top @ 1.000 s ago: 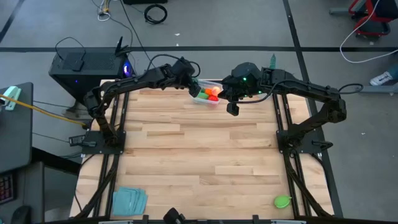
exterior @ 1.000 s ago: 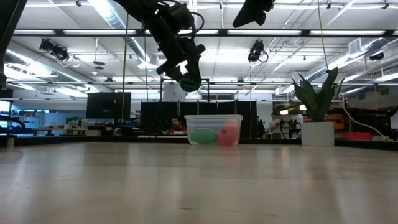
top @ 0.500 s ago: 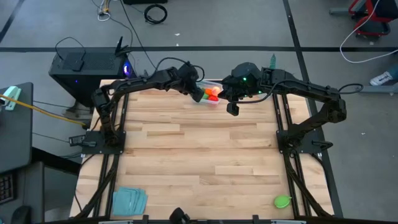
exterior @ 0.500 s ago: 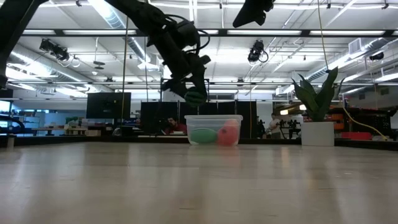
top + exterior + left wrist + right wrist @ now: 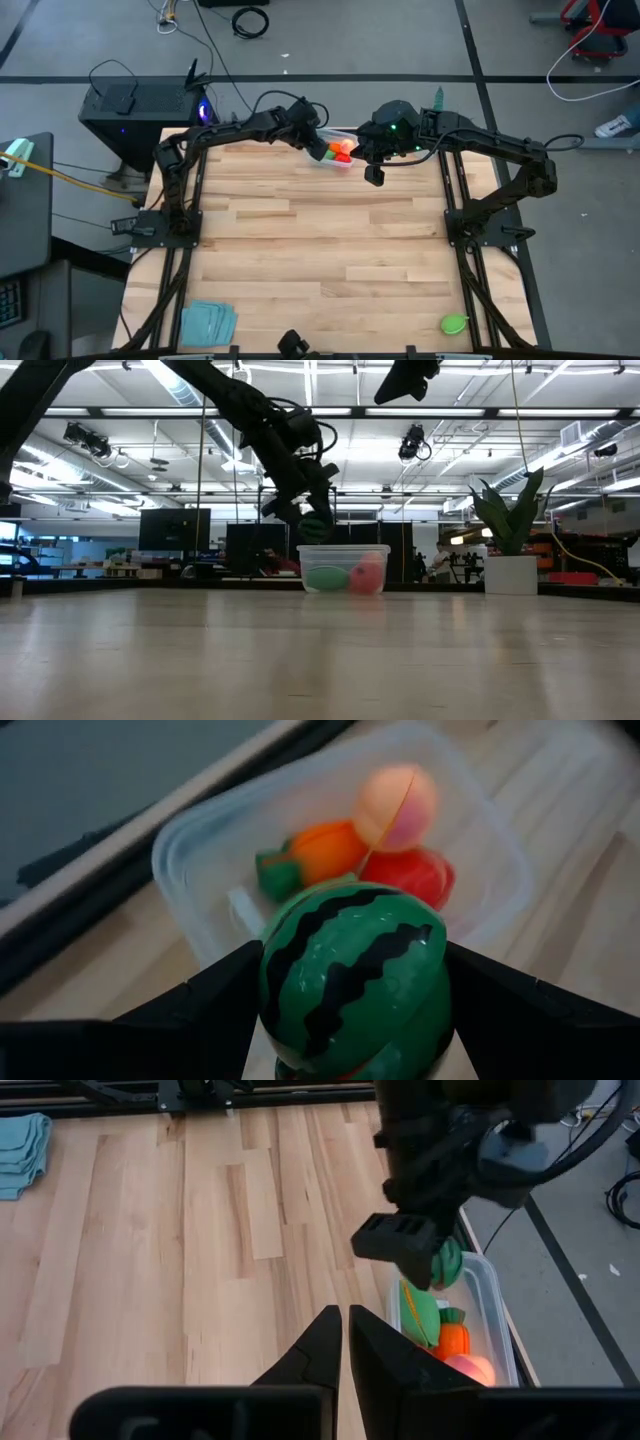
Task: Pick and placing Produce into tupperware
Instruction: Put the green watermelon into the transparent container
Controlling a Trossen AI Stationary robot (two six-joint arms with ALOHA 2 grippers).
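Watermelon is hanging clamped in my left gripper, which is drifting in over the tupperware.
Carrot, peach piece and red piece are already lying inside; dropping is coming next, I judge. My right gripper is waiting pinched closed beside it.

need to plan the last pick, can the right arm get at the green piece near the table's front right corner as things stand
Probably yes. The green piece lies alone on bare table on the right arm's side, with nothing around it. The right gripper is shut and empty beside the tupperware, so it must travel across and open first.
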